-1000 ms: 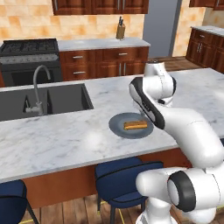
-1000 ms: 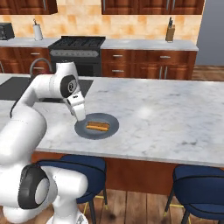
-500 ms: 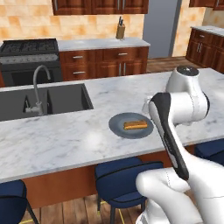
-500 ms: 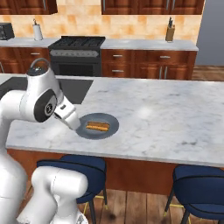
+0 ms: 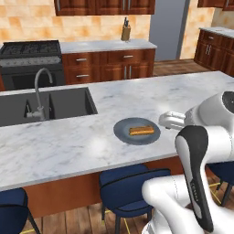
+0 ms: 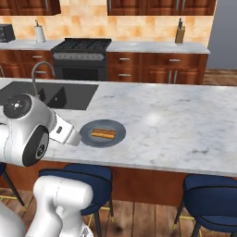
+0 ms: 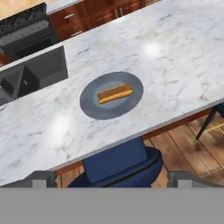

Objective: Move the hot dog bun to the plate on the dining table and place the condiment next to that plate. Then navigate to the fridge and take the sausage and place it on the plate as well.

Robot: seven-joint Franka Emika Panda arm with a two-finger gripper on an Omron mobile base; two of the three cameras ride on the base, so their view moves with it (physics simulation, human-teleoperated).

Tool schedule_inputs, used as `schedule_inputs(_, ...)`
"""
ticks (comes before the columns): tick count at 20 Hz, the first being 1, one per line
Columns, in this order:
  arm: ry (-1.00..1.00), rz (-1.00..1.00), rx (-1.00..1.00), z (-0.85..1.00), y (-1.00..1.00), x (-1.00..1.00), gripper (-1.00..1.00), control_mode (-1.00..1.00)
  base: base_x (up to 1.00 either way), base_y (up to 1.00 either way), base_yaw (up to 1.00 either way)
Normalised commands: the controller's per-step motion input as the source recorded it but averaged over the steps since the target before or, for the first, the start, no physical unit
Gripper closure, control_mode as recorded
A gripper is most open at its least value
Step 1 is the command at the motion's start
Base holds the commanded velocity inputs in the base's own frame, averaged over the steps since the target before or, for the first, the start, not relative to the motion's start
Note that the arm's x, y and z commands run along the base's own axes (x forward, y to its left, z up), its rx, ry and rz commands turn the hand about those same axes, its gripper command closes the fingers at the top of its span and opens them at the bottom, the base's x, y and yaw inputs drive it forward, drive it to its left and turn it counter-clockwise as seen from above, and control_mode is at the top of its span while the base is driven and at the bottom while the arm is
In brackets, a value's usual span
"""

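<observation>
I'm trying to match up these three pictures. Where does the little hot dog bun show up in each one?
Left base view: the hot dog bun lies right of centre, on the dark plate.
Right base view: it lies left of centre, on that plate.
Hand view: it lies at mid-picture, tilted.
Shared landmark: the dark sink set in the marble dining table.

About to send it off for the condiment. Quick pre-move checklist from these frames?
1. Hot dog bun on the plate: ok, lying inside the rim.
2. Plate fully on the dining table: ok, near the front edge.
3. Tool empty: ok, fingers apart, nothing between them.
4. Tool clear of the plate: ok, pulled back over the stool.
5. Condiment located: cannot tell.
6. Marble beside the plate free for the bottle: ok.
</observation>
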Motion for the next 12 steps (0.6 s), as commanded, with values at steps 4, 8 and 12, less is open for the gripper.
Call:
schedule_inputs(4,-0.01,0.0,0.0,0.0,0.0,-0.03,-1.0,1.0,-0.31,-0.24,-0.1)
schedule_inputs(8,0.0,0.0,0.0,0.0,0.0,0.0,-1.0,1.0,-0.32,-0.81,-0.43)
schedule_inputs(12,0.0,0.0,0.0,0.0,0.0,0.0,-1.0,1.0,-0.02,-1.0,-0.36)
